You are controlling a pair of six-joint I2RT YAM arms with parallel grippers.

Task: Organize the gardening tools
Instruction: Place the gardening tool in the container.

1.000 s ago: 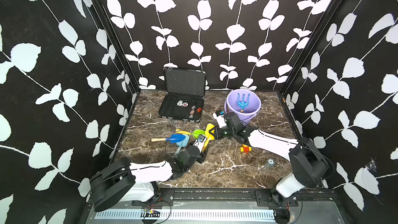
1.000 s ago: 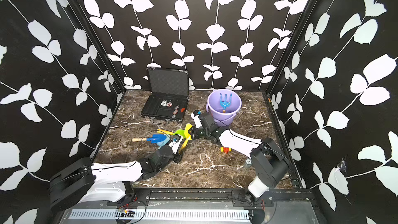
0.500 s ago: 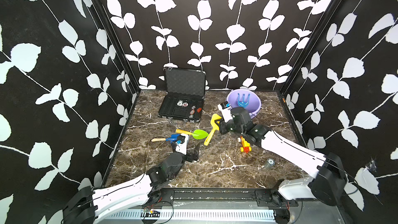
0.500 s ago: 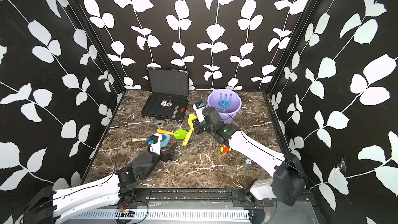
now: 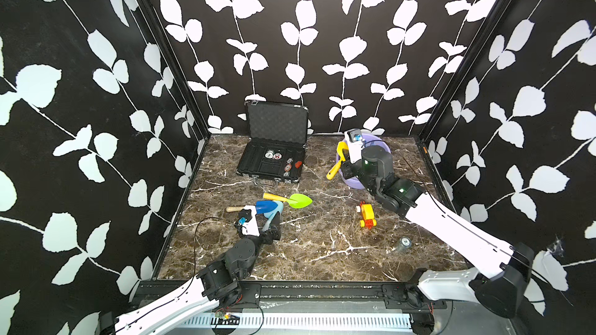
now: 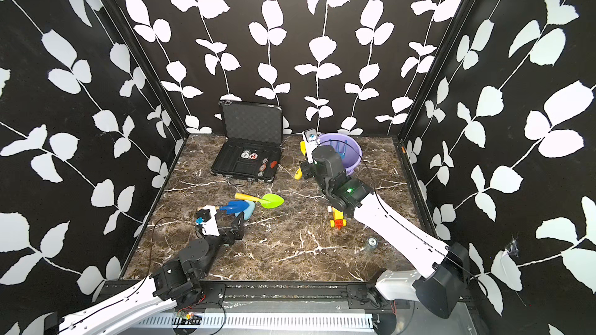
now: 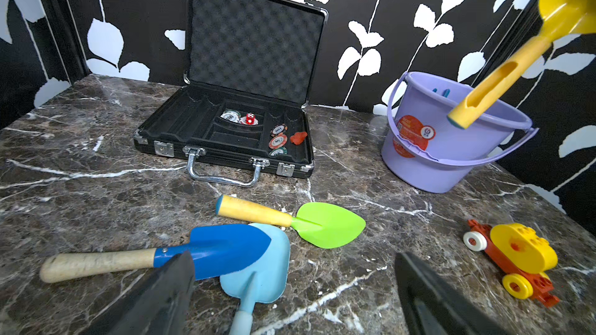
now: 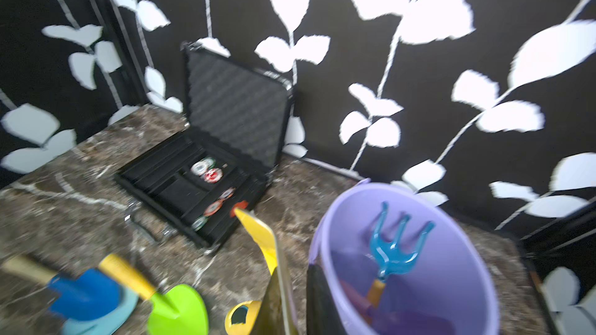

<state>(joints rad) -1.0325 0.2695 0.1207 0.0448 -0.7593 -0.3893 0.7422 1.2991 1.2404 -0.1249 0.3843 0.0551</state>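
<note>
Here, right hand [image 5: 343, 162] clamps yellow shovel [image 5: 333, 171] beside bucket [image 7: 451, 151], left hand [image 5: 262, 218] spread, toy car [image 5: 367, 215] nearby

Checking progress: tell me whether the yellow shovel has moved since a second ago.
Yes. In the right gripper, the yellow shovel went from beside the green shovel back to the purple bucket.

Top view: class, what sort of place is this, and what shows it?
Probably a robot test booth, not a garden: a left arm and right arm reach over a marble-look tabletop, boxed in by leaf-printed walls, with a green toy shovel and purple bucket.
</note>
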